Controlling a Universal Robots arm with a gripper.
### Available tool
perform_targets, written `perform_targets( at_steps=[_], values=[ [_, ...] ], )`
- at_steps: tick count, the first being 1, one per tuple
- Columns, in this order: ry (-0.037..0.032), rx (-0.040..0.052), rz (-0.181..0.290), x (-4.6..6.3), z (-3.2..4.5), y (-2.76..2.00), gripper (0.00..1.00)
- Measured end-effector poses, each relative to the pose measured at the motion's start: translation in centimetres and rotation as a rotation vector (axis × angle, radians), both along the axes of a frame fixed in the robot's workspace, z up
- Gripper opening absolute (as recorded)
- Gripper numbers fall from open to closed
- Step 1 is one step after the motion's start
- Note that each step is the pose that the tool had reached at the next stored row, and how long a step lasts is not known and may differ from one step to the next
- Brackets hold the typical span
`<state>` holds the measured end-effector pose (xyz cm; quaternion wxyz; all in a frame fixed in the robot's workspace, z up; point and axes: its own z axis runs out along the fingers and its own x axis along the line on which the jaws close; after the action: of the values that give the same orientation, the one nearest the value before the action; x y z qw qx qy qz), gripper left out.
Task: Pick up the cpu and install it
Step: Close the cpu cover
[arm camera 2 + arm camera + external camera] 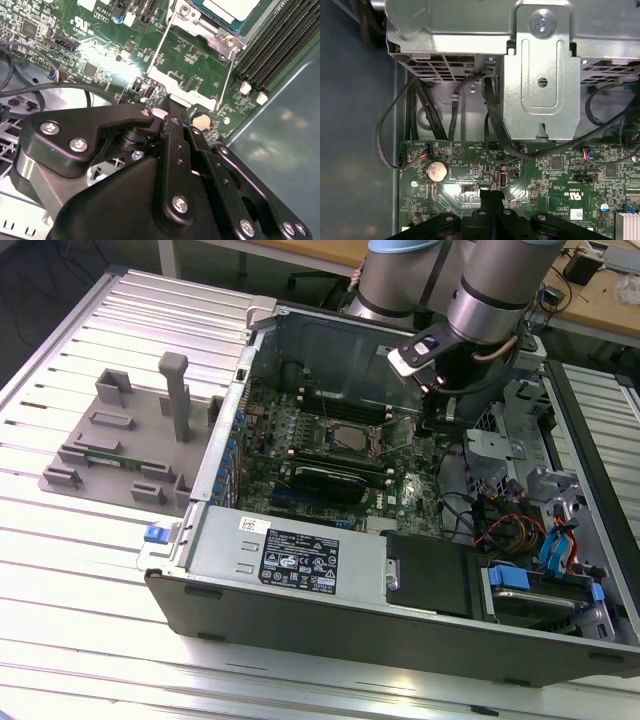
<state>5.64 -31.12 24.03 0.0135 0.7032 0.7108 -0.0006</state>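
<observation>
Downward points the arm, its end effector pressed together low over the motherboard, near the cpu.

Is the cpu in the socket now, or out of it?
In. The cpu lies flat inside the socket on the board; the pincer is apart from it.

Closed above motherboard — cables, cage beside

cpu in socket, on motherboard, inside case, tray beside
</observation>
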Motion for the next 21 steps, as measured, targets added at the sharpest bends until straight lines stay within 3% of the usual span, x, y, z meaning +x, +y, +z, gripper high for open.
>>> perform_targets(
  at_steps=[8, 21],
  values=[
    [0.0004, 0.0001, 0.0, 0.0, -0.09, 0.0, 0.11],
    [-0.0025, 0.0003, -0.001, -1.0, -0.02, 0.12, 0.11]
  ],
)
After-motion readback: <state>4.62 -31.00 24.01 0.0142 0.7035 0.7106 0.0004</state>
